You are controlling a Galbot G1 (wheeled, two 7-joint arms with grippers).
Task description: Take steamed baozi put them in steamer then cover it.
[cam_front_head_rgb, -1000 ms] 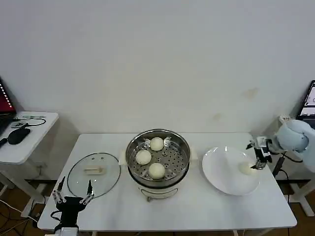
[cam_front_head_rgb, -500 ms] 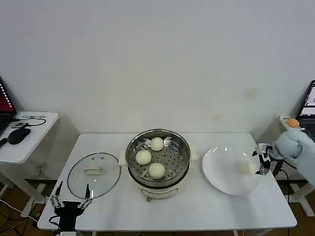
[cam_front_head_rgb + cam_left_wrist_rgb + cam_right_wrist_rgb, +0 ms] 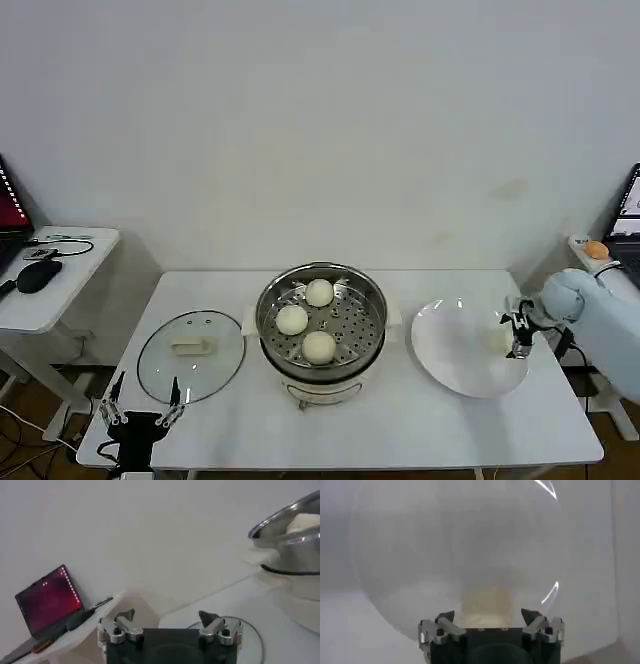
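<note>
Three steamed baozi [image 3: 318,346] sitting on the holed tray inside the steamer [image 3: 320,320], in the middle of the white table [image 3: 400,425]. One near the back of the tray, one on the left side, one at the front. No lid on the steamer. Shiny steamer wall also seen in the left wrist view [image 3: 295,535], with a pale bun showing above its rim.

Fourth baozi [image 3: 497,339] lying on the white plate [image 3: 450,350], near the plate's right edge, to the right of the steamer. Right gripper [image 3: 518,336] down at that right edge, just beside the bun. In the right wrist view, right gripper [image 3: 489,617] spread wide, fingertips apart on either side of the pale bun [image 3: 487,602], nothing pinched between them. Cannot tell whether a fingertip touches the bun.

Glass cover [image 3: 190,351] lying flat on the table to the left of the steamer, whitish handle facing up. Left gripper [image 3: 138,407] raised at the front left corner of the table, just in front of the cover, not touching it. Also spread wide and holding nothing, as the left wrist view [image 3: 167,622] shows.

Small side table [image 3: 60,275] further left, with a dark mouse [image 3: 38,274] on it and a laptop [image 3: 47,600] with a red screen.
</note>
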